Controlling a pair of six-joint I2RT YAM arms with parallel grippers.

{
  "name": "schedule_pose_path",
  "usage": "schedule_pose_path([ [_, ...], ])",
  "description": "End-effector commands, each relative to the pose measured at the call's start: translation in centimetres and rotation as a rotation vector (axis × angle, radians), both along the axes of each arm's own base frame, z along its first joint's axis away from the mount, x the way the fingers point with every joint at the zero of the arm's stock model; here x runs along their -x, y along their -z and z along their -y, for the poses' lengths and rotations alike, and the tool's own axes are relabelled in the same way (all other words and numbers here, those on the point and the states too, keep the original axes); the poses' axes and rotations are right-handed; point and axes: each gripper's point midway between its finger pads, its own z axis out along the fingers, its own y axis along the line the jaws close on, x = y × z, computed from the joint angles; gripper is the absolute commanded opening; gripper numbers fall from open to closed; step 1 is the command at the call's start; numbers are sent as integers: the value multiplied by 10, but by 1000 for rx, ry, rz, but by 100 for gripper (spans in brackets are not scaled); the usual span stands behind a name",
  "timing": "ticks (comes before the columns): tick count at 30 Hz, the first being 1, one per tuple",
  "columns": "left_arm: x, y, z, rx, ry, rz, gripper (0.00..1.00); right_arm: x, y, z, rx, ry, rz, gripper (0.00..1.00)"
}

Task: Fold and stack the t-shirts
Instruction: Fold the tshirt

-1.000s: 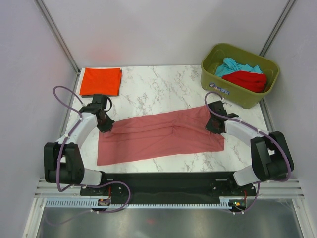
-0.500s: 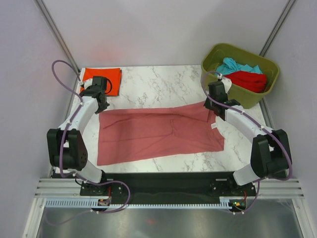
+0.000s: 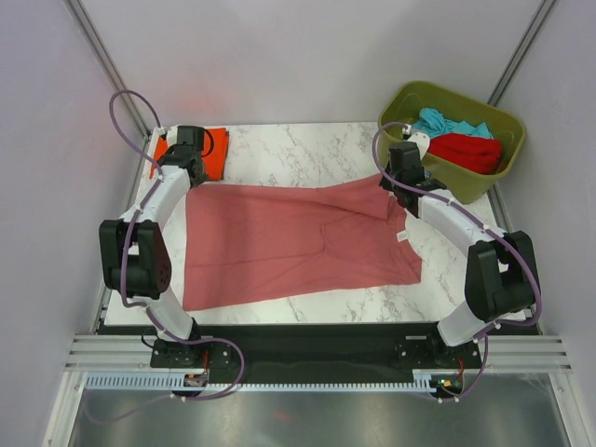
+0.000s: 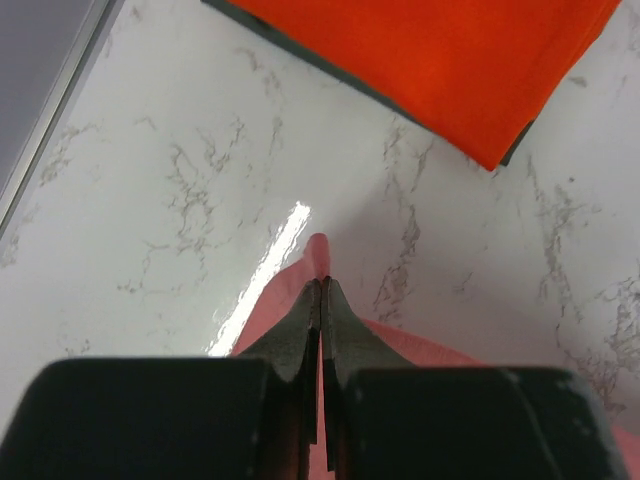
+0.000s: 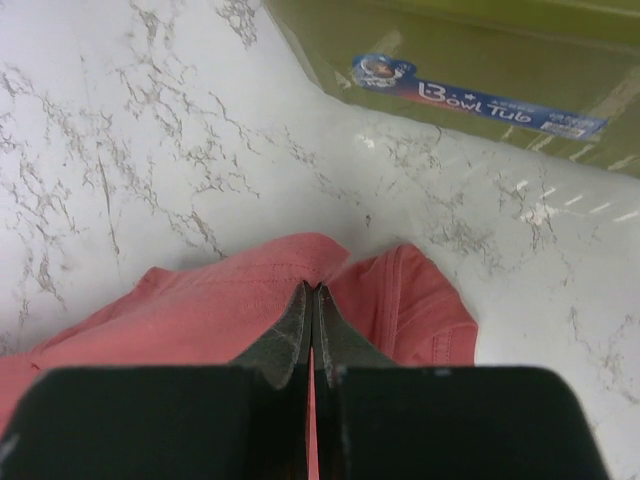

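The left hand (image 4: 322, 286) and right hand (image 5: 313, 290) each pinch a far corner of the pink shirt (image 3: 289, 242). They hold its far edge lifted over the desk (image 3: 298, 154), likely ready for folding. The folded orange shirt (image 4: 450, 50) lies just beyond.

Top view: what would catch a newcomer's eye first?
A large pink shirt lies spread over the marble table, its far corners held up by the shut left hand and right hand. A folded orange shirt sits far left; a green bin of clothes, far right.

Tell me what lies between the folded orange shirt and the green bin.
Only bare marble table, seen in the top view, between the orange shirt and the bin.
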Motion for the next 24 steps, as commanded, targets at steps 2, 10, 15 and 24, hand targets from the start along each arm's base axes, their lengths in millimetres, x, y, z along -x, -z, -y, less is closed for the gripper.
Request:
schedule_pose_path([
  [2, -38, -21, -1, -54, 84, 111, 2, -19, -29, 5, 18, 19, 100, 0],
  [10, -35, -17, 3, -35, 100, 132, 2, -14, -18, 3, 21, -11, 82, 0],
  [15, -10, -6, 2, -32, 99, 98, 2, -8, -3, 7, 36, -16, 57, 0],
  [24, 38, 17, 9, 39, 97, 47, 2, 4, -5, 16, 48, -10, 65, 0],
])
